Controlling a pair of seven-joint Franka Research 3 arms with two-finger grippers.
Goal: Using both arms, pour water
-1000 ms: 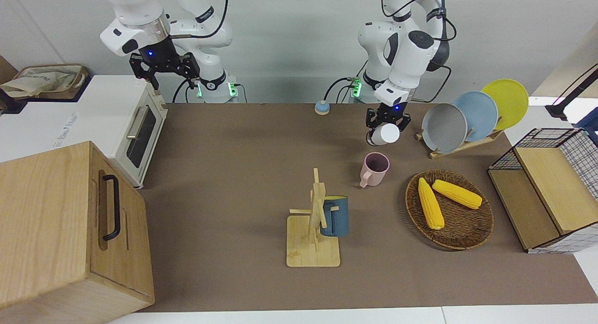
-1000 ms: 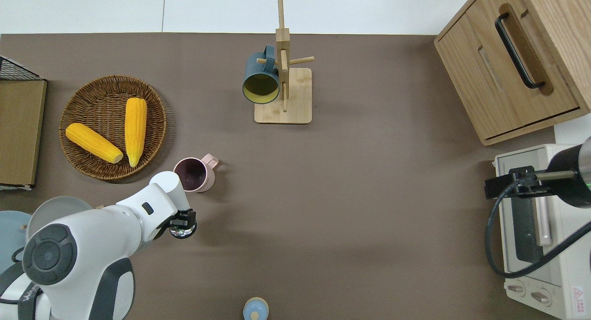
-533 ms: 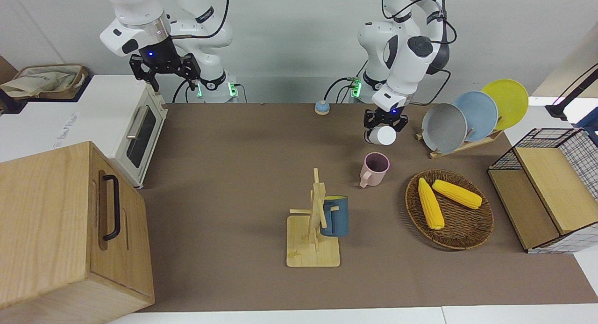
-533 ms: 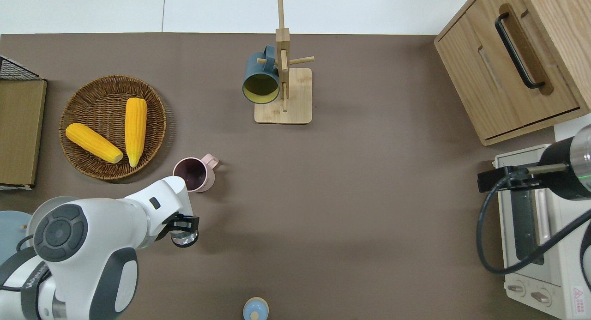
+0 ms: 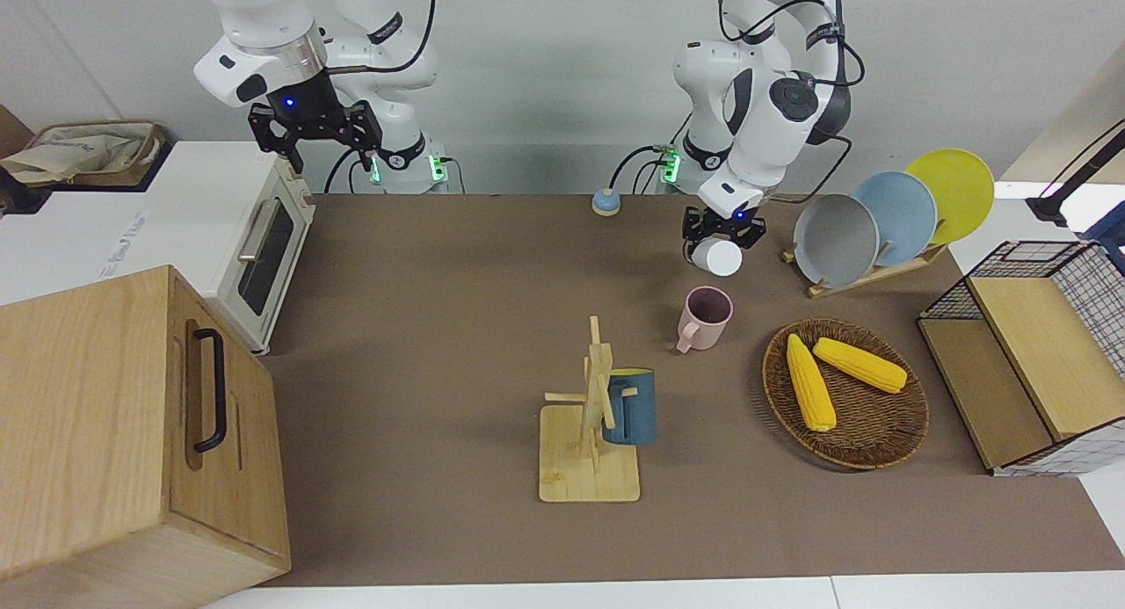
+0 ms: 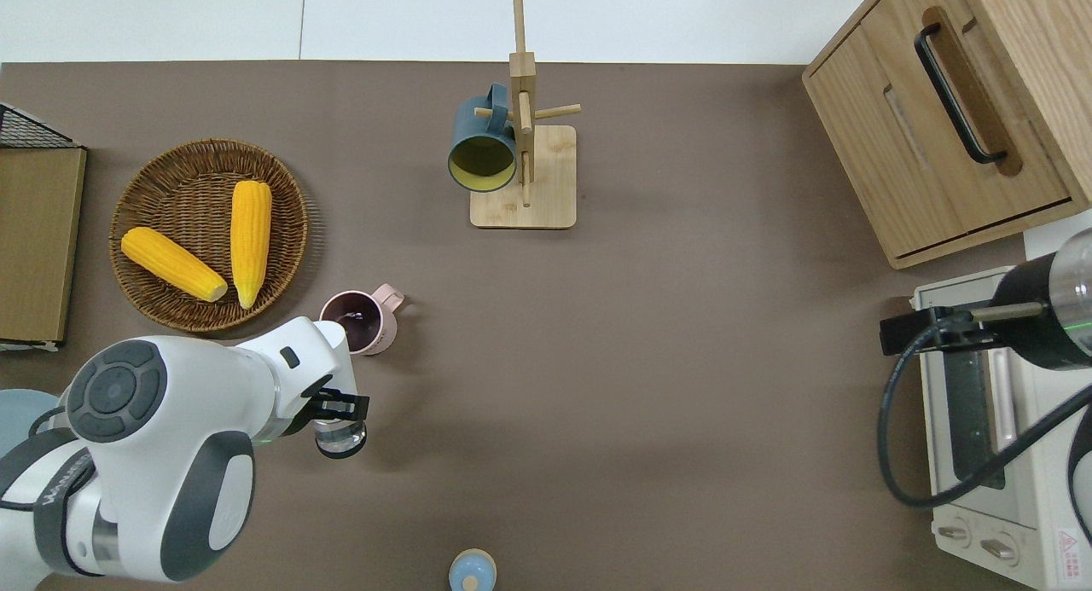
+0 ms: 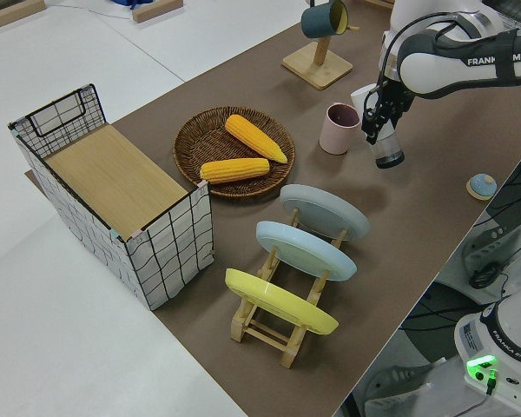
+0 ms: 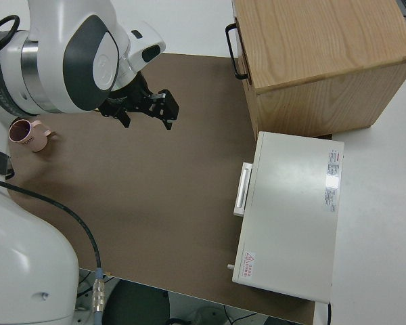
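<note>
My left gripper is shut on a white container with a clear end. It hangs over the brown mat, on the robots' side of the pink mug. That pink mug stands upright on the mat beside the corn basket, with a small glint inside it. In the left side view the container is held tilted across the left gripper's fingers. My right gripper is open with nothing in it, over the front edge of the toaster oven.
A wooden cabinet fills the right arm's end. A mug rack with a blue mug stands mid-table. At the left arm's end are a wicker basket of corn, a plate rack and a wire crate.
My left gripper has barely moved and still holds the container on the robots' side of the pink mug. The right gripper has shifted slightly above the toaster oven.
</note>
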